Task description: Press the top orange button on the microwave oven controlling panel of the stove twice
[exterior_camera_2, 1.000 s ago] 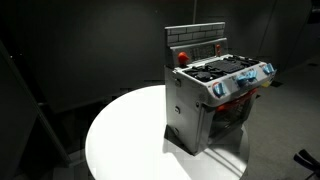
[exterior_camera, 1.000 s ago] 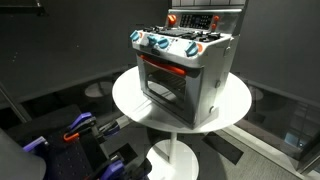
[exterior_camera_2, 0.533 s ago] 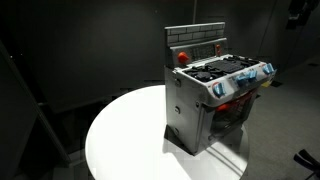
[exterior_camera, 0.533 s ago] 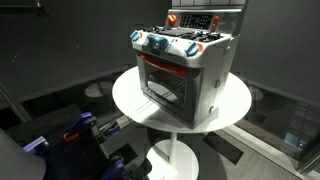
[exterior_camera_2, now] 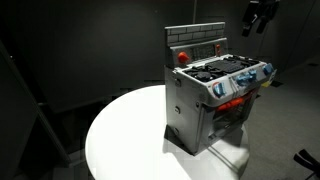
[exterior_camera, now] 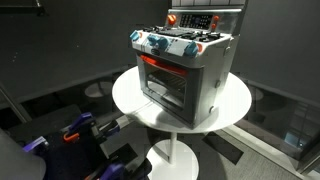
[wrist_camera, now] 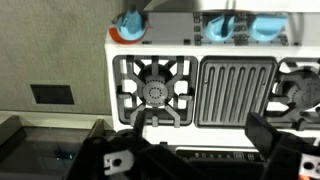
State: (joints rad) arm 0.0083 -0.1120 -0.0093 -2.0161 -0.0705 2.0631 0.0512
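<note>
The silver-grey toy stove (exterior_camera: 185,65) stands on a round white table (exterior_camera: 125,100) and shows in both exterior views (exterior_camera_2: 215,95). Its dark control panel (exterior_camera: 195,19) runs along the back edge, with an orange button (exterior_camera: 172,19) at one end. My gripper (exterior_camera_2: 258,15) hangs in the air above the stove's back edge, touching nothing. In the wrist view the gripper (wrist_camera: 200,128) is open and empty, its fingers spread wide over the stovetop. The panel (wrist_camera: 210,155) shows as a dark strip between them, below the burner (wrist_camera: 155,92) and griddle (wrist_camera: 238,92).
Blue-white knobs (wrist_camera: 235,27) line the stove's front edge. The white table (exterior_camera_2: 120,130) has bare surface beside the stove. Blue and orange equipment (exterior_camera: 80,130) sits low near the table's foot. The surroundings are dark.
My gripper has come into the exterior view from the top right corner and moved left toward the stove. The stove has not moved.
</note>
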